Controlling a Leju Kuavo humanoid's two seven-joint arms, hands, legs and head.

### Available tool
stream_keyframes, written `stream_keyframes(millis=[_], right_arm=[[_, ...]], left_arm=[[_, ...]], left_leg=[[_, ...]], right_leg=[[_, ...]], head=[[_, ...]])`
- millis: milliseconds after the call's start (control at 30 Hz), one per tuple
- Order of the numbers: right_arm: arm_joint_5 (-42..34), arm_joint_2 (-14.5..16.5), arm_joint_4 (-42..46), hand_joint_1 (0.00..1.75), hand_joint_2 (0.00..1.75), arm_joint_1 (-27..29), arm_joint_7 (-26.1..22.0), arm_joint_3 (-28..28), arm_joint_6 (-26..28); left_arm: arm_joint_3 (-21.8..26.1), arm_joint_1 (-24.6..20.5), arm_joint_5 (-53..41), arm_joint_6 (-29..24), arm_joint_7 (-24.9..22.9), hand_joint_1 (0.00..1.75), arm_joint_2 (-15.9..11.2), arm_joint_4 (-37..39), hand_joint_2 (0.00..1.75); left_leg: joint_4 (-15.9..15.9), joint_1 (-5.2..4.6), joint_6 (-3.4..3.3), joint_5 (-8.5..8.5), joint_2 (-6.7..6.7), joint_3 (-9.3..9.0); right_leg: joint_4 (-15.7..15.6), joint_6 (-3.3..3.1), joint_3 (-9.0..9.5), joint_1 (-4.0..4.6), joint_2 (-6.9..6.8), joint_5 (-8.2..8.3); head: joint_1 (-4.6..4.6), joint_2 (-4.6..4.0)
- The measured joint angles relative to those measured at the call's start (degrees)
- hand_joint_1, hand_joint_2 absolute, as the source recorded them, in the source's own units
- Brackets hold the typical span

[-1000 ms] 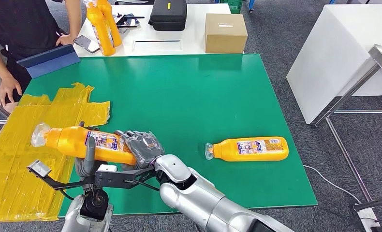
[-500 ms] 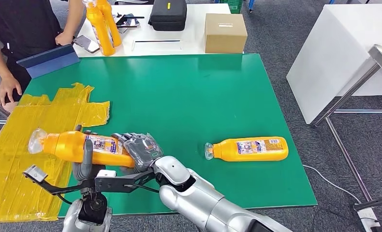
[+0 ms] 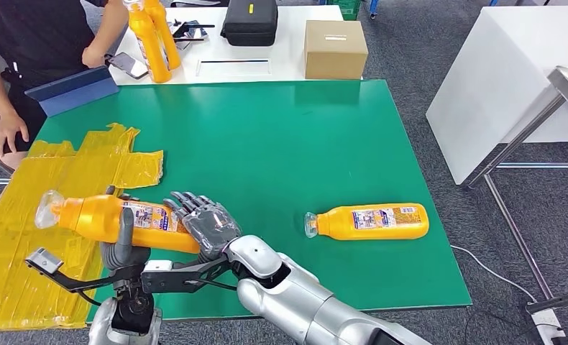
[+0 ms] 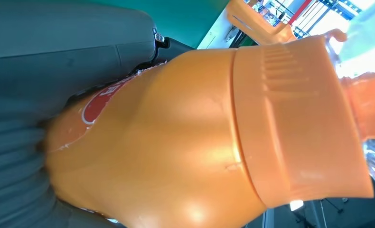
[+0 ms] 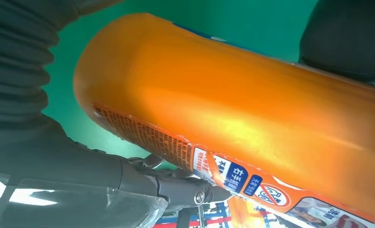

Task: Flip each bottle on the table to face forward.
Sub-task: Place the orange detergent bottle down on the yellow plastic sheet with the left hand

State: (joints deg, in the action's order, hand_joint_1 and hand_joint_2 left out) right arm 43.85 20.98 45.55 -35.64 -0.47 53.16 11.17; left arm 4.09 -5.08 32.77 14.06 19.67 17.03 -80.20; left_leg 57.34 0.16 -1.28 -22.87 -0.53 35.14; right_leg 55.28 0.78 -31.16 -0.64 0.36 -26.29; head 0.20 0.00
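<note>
An orange bottle (image 3: 94, 215) with a clear cap is held lying sideways above the table's front left, cap pointing left, label up. My left hand (image 3: 123, 241) grips its middle from below, thumb across the front; close up the bottle (image 4: 200, 142) lies against that left hand (image 4: 43, 57). My right hand (image 3: 203, 221) is at the bottle's base end with its fingers spread apart; the base of the bottle (image 5: 247, 118) sits in front of the right hand's palm. A second orange bottle (image 3: 371, 221) lies on the green table (image 3: 281, 136) at the front right, label up, cap to the left.
A crinkled yellow sheet (image 3: 22, 237) covers the table's left side. A person (image 3: 29, 43) stands at the far left beside a blue tablet case (image 3: 72, 90). On the white table behind stand two orange bottles (image 3: 152, 36), a black case (image 3: 250, 21) and a cardboard box (image 3: 335, 49).
The held bottle has drifted left with my left hand. My right hand's fingers, wrapped on the bottle's base end a second ago, have spread open off it.
</note>
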Motion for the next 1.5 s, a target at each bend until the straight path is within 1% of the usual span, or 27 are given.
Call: stream_keyframes(millis=[300,433,533,700,867,1000,1100,1233,1300,1333,1367,1433,1500], right_arm=[[0.0,0.0,0.1,0.00,0.00,0.1,-0.1,-0.2,0.4],[2.9,0.0,1.1,0.00,0.00,1.3,-1.0,-2.1,0.8],[4.9,-0.4,3.6,0.00,0.00,2.9,-1.2,-4.0,0.5],[7.6,-2.5,13.4,0.00,0.00,6.5,-1.2,-8.5,-2.3],[9.7,-5.6,26.7,0.00,0.00,9.5,-0.7,-13.2,-5.1],[12.9,-7.8,37.3,0.00,0.00,12.0,0.0,-17.4,-6.8],[13.8,-8.9,42.3,0.00,0.00,13.1,0.0,-19.7,-7.5],[16.5,-10.1,46.7,0.00,0.00,14.8,0.4,-21.7,-6.6],[17.9,-11.3,49.4,0.00,0.00,16.2,0.8,-23.3,-6.3],[18.4,-12.1,50.8,0.00,0.00,17.2,0.8,-24.4,-6.2],[18.9,-12.9,52.0,0.00,0.00,18.3,0.5,-25.6,-6.3],[19.8,-14.3,54.0,0.00,0.00,21.1,-0.4,-27.9,-6.6],[20.8,-15.1,55.2,0.00,0.00,23.8,-1.5,-29.8,-6.9]], left_arm=[[1.1,0.1,-0.2,0.0,-0.4,1.75,0.1,-0.9,1.75],[1.3,0.6,-0.4,0.1,-0.5,1.75,0.3,-1.7,1.75],[1.7,0.9,-0.6,-0.2,-0.6,1.75,0.5,-2.5,1.75],[3.6,1.5,-1.2,-1.0,-0.7,1.75,0.6,-4.8,1.75],[5.9,2.9,-2.3,-1.0,-0.8,1.75,0.6,-7.2,1.75],[7.7,3.2,-4.1,-0.3,-0.7,1.75,0.6,-8.3,1.75],[8.5,3.2,-4.6,0.1,-0.7,1.75,0.6,-8.8,1.75],[9.2,2.9,-7.0,0.0,0.1,1.75,0.6,-8.8,1.75],[9.7,1.9,-10.2,-1.8,1.9,1.75,0.2,-8.2,1.75],[10.0,1.1,-12.9,-3.7,3.5,1.75,-0.3,-7.7,1.75],[10.4,0.2,-16.7,-6.6,5.7,1.75,-0.8,-7.0,1.75],[11.3,-1.9,-26.1,-13.9,10.0,1.75,-2.0,-5.8,1.75],[12.1,-3.9,-35.1,-21.0,12.5,1.75,-3.1,-4.8,1.75]], left_leg=[[0.0,0.00,0.00,0.00,0.00,-0.01],[0.0,0.00,0.00,0.00,0.00,0.00],[0.0,0.00,0.00,0.00,-0.01,0.00],[0.0,-0.01,0.00,0.00,0.00,0.00],[0.0,0.00,0.00,0.00,-0.02,0.00],[0.0,-0.01,0.00,0.00,-0.04,0.01],[0.0,-0.02,0.00,0.00,-0.01,0.00],[0.0,0.00,0.00,0.00,-0.05,-0.02],[0.0,0.00,0.00,0.00,-0.09,-0.02],[0.0,0.00,0.00,0.00,-0.09,-0.02],[0.0,0.00,0.00,0.00,-0.08,-0.02],[0.0,-0.01,-0.01,-0.01,-0.04,-0.02],[0.0,0.00,-0.01,0.00,-0.05,-0.02]], right_leg=[[0.0,0.00,0.00,0.00,0.00,0.00],[0.0,0.00,0.00,0.00,0.00,0.00],[0.0,0.00,0.00,0.00,0.00,0.00],[0.0,0.00,0.00,0.00,0.00,0.00],[0.0,0.00,-0.01,0.00,-0.01,0.00],[0.0,0.00,0.00,0.00,-0.02,0.00],[0.0,0.01,0.01,0.00,-0.01,0.00],[0.0,0.01,-0.01,-0.02,-0.03,0.00],[0.0,0.01,0.01,-0.02,-0.06,0.00],[0.0,0.01,0.02,-0.02,-0.06,0.00],[0.0,0.01,0.03,-0.02,-0.05,0.01],[0.0,0.02,0.03,-0.01,-0.02,0.01],[0.0,0.02,0.03,-0.01,-0.03,0.02]], head=[[0.00,0.00],[0.00,0.00],[0.00,0.00],[-0.01,0.00],[0.01,0.00],[0.01,0.00],[0.00,0.00],[-0.01,0.00],[0.01,0.00],[0.01,0.00],[0.01,0.00],[0.01,0.00],[0.00,0.00]])
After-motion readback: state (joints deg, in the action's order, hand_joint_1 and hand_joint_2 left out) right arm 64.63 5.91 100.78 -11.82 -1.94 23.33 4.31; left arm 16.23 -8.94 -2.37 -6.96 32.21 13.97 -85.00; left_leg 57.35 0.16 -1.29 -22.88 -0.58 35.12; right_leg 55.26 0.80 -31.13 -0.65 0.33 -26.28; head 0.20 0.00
